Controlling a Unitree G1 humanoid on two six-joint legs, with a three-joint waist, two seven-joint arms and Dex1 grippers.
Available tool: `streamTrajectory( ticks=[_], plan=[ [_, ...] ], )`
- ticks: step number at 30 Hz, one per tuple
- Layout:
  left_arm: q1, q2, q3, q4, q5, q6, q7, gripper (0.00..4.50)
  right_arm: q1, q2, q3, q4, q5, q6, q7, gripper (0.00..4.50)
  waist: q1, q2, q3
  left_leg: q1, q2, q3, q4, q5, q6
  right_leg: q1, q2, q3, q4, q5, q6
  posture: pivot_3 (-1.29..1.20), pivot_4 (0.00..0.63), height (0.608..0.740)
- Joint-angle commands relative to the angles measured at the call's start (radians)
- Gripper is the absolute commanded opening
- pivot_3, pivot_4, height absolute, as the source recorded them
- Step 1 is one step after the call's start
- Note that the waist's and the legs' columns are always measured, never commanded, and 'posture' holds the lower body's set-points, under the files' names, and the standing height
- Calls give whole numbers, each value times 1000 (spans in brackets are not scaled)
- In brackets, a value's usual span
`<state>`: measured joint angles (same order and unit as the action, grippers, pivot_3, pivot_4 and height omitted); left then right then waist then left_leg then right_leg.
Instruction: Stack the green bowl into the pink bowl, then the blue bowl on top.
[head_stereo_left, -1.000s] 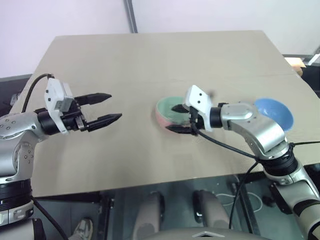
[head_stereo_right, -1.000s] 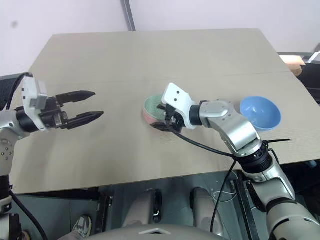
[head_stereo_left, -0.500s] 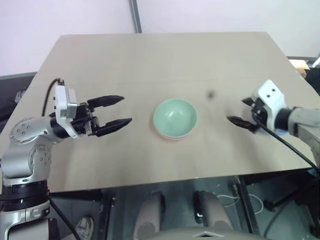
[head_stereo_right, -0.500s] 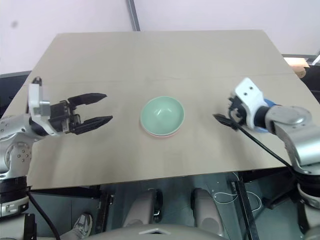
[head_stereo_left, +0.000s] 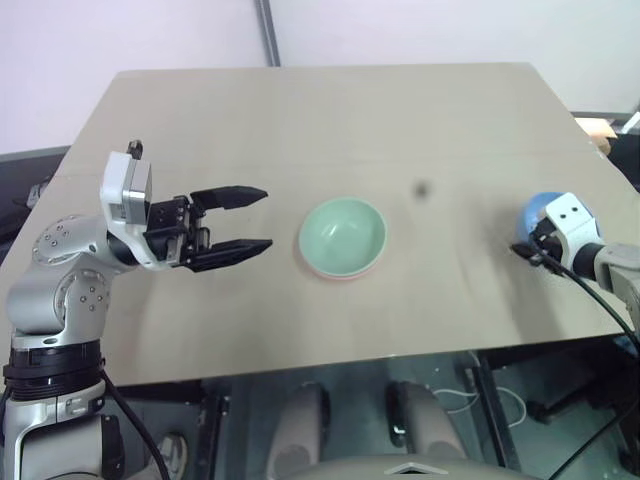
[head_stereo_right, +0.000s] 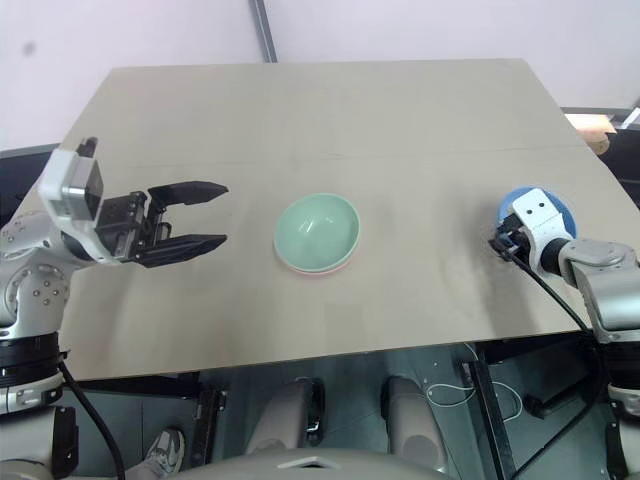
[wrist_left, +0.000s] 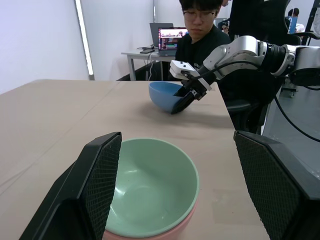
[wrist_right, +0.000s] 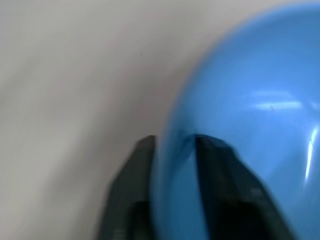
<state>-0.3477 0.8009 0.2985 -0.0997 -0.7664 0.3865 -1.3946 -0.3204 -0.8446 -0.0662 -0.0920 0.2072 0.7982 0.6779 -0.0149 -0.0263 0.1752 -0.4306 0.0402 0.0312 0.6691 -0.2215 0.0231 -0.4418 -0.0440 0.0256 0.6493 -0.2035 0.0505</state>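
With the green bowl (head_stereo_left: 344, 234) nested in the pink bowl (head_stereo_left: 340, 273), the blue bowl (wrist_left: 166, 95) is being gripped at its rim by the closed right end effector (wrist_left: 181, 102). The left end effector (head_stereo_left: 247, 219) is being held wide open, empty. A lift and carry over the stack is judged next.

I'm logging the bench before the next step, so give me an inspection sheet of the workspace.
Surface: tan table, one small dark spot.
Job's things: green bowl nested in pink bowl; blue bowl apart, near the right edge.
Clutter: nothing seen.
Tools: left tool open, level, facing the stack; right tool shut on the blue bowl's rim.
Cables: black cable along the right arm.
Surroundings: seated person, laptop behind.
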Motion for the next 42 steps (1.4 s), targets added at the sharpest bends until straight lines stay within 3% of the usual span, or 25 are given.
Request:
streamTrajectory(
  ticks=[1,5,8,12,19,25,26,33,40,42],
  plan=[
    [13,15,24,-23,5,-15,16,3771,-27,-18,-28,-147,68,-26,75,57,-1,0,0,0,0,0,0,0,0,0,0,0,0,0,0,0,150,740],
    [48,20,45,14,48,-59,30,3771,-170,60,-22,-397,312,69,163,57,-14,2,1,0,1,0,0,0,0,-1,1,1,0,0,0,0,150,740],
    [72,20,43,44,84,-93,36,3771,-297,161,69,-471,386,113,148,57,-19,1,1,1,4,-1,0,0,0,0,3,0,2,0,0,0,150,740],
    [82,19,35,59,97,-106,45,3771,-375,249,182,-471,416,102,166,57,-1,0,0,-1,4,-5,0,0,0,0,4,-4,-1,1,-3,0,150,740],
    [95,8,36,31,94,-106,83,3771,-395,285,376,-323,258,-95,249,57,2,0,0,-2,1,-4,0,0,0,1,0,-4,-3,2,-3,0,150,740],
    [133,-7,69,-26,60,-86,143,3771,-394,281,418,-248,150,-203,269,2685,2,0,0,-1,1,-4,-1,0,0,0,0,-5,-2,2,-3,0,150,740],
    [137,-7,75,-34,54,-83,153,3771,-388,275,417,-251,137,-214,270,2811,2,0,0,-1,1,-4,-1,0,0,1,0,-5,-2,2,-3,0,150,740],
    [178,8,59,-80,131,-42,297,3771,-300,213,197,-389,306,-107,267,2811,6,0,0,-1,1,-4,-1,0,0,1,0,-5,-2,2,-3,0,150,740],
    [292,-67,82,-121,219,-133,420,3771,-2,23,-83,-372,376,-87,318,2811,8,0,0,0,1,-5,-1,0,0,4,-2,-6,-5,2,-3,0,150,740],
    [335,-66,93,-150,202,-117,423,3771,81,-10,-178,-338,388,-94,323,3330,7,0,0,0,0,-5,-1,0,0,4,-2,-6,-5,2,-3,0,150,740]
  ],
)
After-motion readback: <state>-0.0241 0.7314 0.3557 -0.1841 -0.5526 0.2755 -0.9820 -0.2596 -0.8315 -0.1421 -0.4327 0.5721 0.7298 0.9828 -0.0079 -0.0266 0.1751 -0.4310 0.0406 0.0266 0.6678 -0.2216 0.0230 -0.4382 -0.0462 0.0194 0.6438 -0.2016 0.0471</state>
